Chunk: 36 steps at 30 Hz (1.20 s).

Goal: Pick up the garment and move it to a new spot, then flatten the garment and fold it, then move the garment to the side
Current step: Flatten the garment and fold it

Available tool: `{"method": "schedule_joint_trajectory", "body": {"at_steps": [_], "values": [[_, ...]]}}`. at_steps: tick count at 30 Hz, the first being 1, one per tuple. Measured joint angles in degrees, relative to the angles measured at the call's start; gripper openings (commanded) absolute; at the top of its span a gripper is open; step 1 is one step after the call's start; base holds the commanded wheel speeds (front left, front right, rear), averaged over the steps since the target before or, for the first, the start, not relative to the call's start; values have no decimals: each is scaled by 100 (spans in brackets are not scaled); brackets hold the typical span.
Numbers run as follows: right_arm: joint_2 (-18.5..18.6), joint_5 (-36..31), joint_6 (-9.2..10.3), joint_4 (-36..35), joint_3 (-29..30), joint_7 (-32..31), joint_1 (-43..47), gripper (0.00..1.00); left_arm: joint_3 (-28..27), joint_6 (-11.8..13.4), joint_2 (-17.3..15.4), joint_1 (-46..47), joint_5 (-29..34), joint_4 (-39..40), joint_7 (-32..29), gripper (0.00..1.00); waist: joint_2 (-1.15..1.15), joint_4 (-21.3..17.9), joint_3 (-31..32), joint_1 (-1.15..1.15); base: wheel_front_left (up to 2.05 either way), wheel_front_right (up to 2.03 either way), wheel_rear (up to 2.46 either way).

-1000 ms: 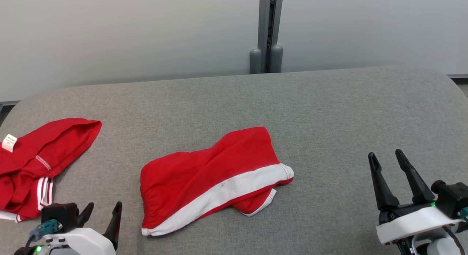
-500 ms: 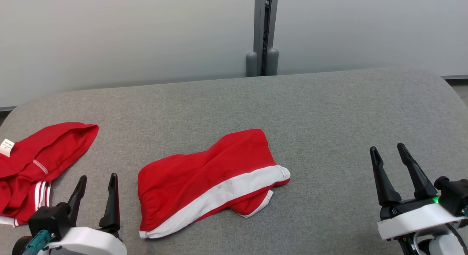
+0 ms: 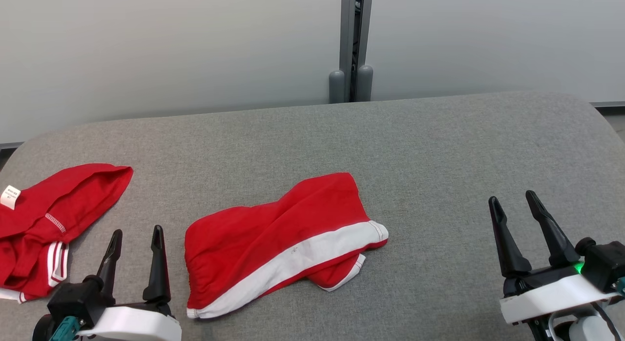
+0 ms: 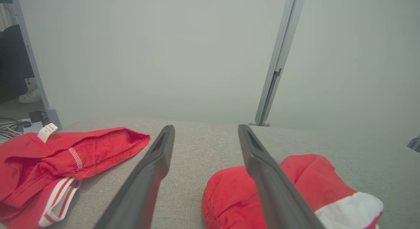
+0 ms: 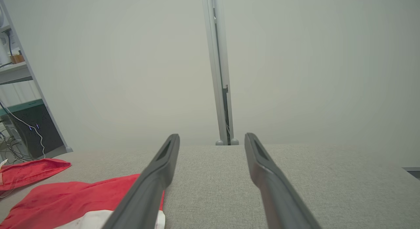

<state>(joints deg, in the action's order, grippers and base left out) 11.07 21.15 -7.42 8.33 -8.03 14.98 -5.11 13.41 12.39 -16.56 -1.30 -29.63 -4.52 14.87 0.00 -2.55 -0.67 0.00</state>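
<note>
A red garment with a white stripe (image 3: 273, 238) lies folded on the middle of the grey padded table (image 3: 439, 150). It also shows in the left wrist view (image 4: 305, 176) and the right wrist view (image 5: 65, 199). A second red garment (image 3: 49, 214) with a white tag lies crumpled at the table's left edge. My left gripper (image 3: 137, 230) stands open between the two garments, touching neither, with nothing between its fingers (image 4: 206, 127). My right gripper (image 3: 511, 197) is open over bare table far to the right of the folded garment (image 5: 211, 135).
A pale wall panel with a grey vertical post (image 3: 351, 43) stands right behind the table's far edge. Bare grey surface stretches across the back and right of the table. Cables and a shelf (image 5: 16, 130) stand beyond the table's left end.
My left gripper has come up into view with its fingers turned upright and has shifted slightly right toward the folded garment. The right gripper has barely moved. Both garments lie as before.
</note>
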Motion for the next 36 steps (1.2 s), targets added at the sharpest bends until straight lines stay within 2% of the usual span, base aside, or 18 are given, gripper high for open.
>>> {"method": "schedule_joint_trajectory", "body": {"at_steps": [11, 19, 36], "values": [[-103, -18, 0, -32, 11, 0, 97, 100, -259, -283, 327, -63, 425, -19, 12, 100, 0, -10, 11, 0, 0, 0, 0], [-119, -7, 0, 8, -13, 0, 94, 100, -490, -579, 474, -48, 570, -269, 13, 100, 0, -7, 19, 0, 0, 0, 0], [-45, 10, 0, 120, -115, 0, 82, 100, -681, -814, 628, -1, 848, -486, 13, 100, 0, -15, 27, 0, 0, 0, 0]]}}
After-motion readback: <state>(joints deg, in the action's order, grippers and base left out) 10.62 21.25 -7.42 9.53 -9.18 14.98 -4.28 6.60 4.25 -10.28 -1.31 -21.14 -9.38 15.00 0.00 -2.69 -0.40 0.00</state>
